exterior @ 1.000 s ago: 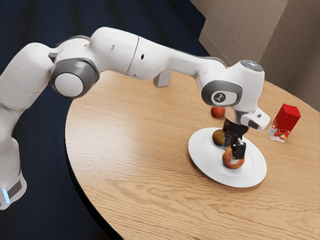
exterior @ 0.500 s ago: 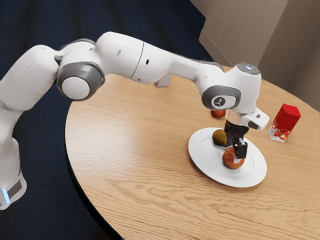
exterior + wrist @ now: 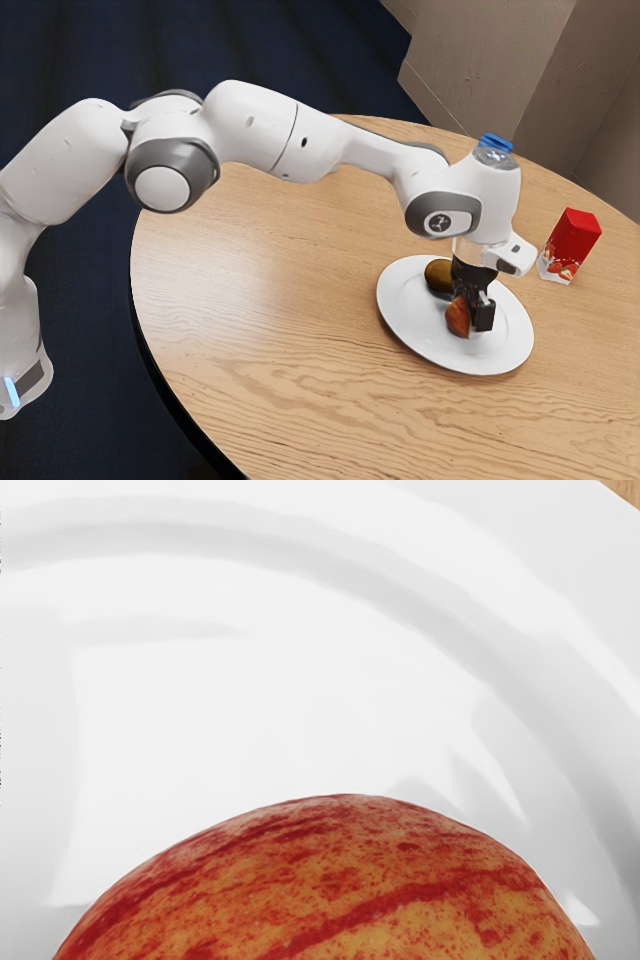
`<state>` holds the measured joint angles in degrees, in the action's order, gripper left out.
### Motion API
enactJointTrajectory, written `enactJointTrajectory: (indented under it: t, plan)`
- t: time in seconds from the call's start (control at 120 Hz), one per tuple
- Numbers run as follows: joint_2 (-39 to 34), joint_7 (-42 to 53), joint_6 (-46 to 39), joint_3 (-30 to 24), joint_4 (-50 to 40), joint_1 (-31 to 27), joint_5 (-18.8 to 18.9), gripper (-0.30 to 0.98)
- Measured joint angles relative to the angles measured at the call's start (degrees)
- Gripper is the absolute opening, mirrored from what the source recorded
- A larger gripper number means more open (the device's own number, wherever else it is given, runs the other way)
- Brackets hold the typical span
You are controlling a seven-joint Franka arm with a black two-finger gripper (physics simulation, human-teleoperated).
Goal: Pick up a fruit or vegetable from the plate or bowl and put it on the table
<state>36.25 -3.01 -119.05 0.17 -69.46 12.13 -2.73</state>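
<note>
At the exterior view's left there is the dark floor [image 3: 90, 370], and the white arm [image 3: 250, 125] comes in above it. Next comes the round wooden table [image 3: 250, 310], with its grain well visible. More to the exterior view's right, the white plate [image 3: 405, 320] lies flat on the table. The brown fruit [image 3: 438, 277] is on the plate, near the apple [image 3: 457, 317], which is also on the plate. The pincer [image 3: 477, 317] is lowered at the apple and covers one part of it. How far the pincer is open, I cannot tell, and also not whether it has hold of the apple. In the wrist view, the apple is large, with red stripes on yellow-orange skin, and the white plate lies around it. Farthest to the exterior view's right, the red carton [image 3: 573, 235] stands upright on the table, apart from the plate, with strawberries on its lower part.
</note>
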Motion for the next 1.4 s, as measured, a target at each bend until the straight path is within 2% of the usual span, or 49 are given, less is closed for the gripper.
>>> enactJointTrajectory:
  t: [0.317, 0.483, 0.667, 0.792, 0.95, 1.067, 1.217, 1.283, 1.333, 1.4]
  plan:
    - [-0.5, -0.4, 2.8, -0.2, 3.5, 0.5, 0.4, 0.52]
    - [-2.1, -0.5, 5.3, -0.4, 5.6, 3.6, 1.1, 0.52]
    - [-2.2, -0.6, 6.5, -8.1, 7.4, 6.4, 3.1, 0.51]
    - [-0.1, -0.9, 6.0, -9.8, 8.1, 9.9, 3.8, 0.51]
    - [4.3, -1.3, 3.8, -10.5, 8.2, 10.1, 3.8, 0.51]
    - [4.9, -1.4, 2.7, -10.5, 8.2, 10.2, 3.7, 0.59]
    - [4.8, -1.4, 2.5, -10.2, 8.2, 10.3, 3.7, 0.63]
    - [0.9, -1.3, 6.5, -7.7, 8.2, 10.4, 3.7, 0.64]
    - [-6.9, -1.4, 12.9, -2.6, 8.2, 10.4, 3.6, 0.65]
    - [-21.5, -1.6, 22.4, 3.9, 7.8, 9.9, 4.6, 0.65]
